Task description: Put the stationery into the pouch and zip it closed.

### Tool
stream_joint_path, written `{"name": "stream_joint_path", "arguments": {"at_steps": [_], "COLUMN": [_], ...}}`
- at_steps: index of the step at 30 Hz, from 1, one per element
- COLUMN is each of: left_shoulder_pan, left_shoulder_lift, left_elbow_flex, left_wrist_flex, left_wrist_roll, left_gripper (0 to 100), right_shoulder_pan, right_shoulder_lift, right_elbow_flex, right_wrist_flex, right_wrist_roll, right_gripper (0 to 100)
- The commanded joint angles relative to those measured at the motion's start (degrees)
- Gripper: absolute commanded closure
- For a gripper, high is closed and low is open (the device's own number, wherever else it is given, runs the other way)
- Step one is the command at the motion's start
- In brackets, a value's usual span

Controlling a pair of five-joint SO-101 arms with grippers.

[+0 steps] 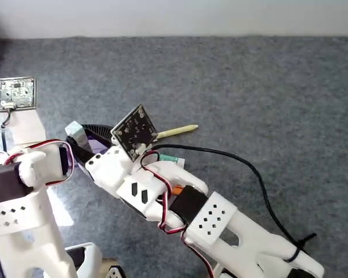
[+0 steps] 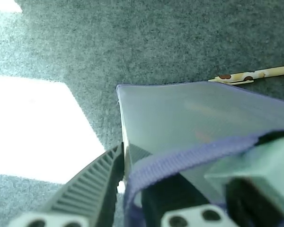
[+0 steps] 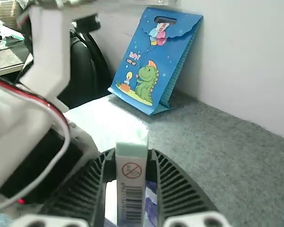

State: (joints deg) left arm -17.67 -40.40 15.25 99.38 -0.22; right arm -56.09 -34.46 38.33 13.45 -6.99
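My right gripper (image 3: 131, 163) is shut on a mint-green eraser box (image 3: 131, 182) with a barcode, held upright between its black ribbed fingers. From above, the box (image 1: 76, 133) hangs over the mouth of the translucent purple-edged pouch (image 1: 98, 141). My left gripper (image 2: 128, 165) is shut on the pouch (image 2: 189, 118) at its corner, with the purple rim strip running between the fingers. The box (image 2: 260, 172) shows just above the rim. A cream spotted pen (image 1: 177, 131) lies on the carpet beyond the pouch. A teal item (image 1: 170, 158) peeks out beside the right arm.
A grey carpet (image 1: 267, 98) covers the table. A blue dinosaur gift bag (image 3: 154, 61) stands against the wall. A bright patch of sunlight falls beside the pouch. The right arm's black cable (image 1: 255, 174) trails across the carpet.
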Motion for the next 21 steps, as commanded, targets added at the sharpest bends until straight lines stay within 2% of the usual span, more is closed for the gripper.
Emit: {"name": "stream_joint_path", "arguments": {"at_steps": [1,3,7,9,15,18,21], "left_shoulder_pan": [0.1,0.1,0.1,0.1,0.1,0.1,0.1], "left_shoulder_lift": [0.1,0.1,0.1,0.1,0.1,0.1,0.1], "left_elbow_flex": [-0.9,-0.9,-0.9,-0.9,-0.9,-0.9,-0.9], "left_wrist_flex": [0.6,0.6,0.6,0.6,0.6,0.6,0.6], "left_wrist_roll": [1.0,1.0,1.0,1.0,1.0,1.0,1.0], "left_gripper": [99,99,99,99,99,99,99], "right_shoulder_pan": [0.0,0.0,-0.3,-0.4,1.3,3.4,9.1], "right_shoulder_lift": [0.1,0.0,-1.8,-3.1,-10.3,-13.4,-13.8], "right_elbow_flex": [0.5,0.6,0.1,-0.1,-1.4,-4.2,-8.4], "right_wrist_flex": [-2.1,-1.9,0.7,4.0,14.3,22.7,31.6], "right_wrist_roll": [1.7,3.0,5.0,5.1,4.8,1.1,-3.3], "right_gripper": [98.6,96.6,83.4,80.4,85.5,86.4,86.4]}}
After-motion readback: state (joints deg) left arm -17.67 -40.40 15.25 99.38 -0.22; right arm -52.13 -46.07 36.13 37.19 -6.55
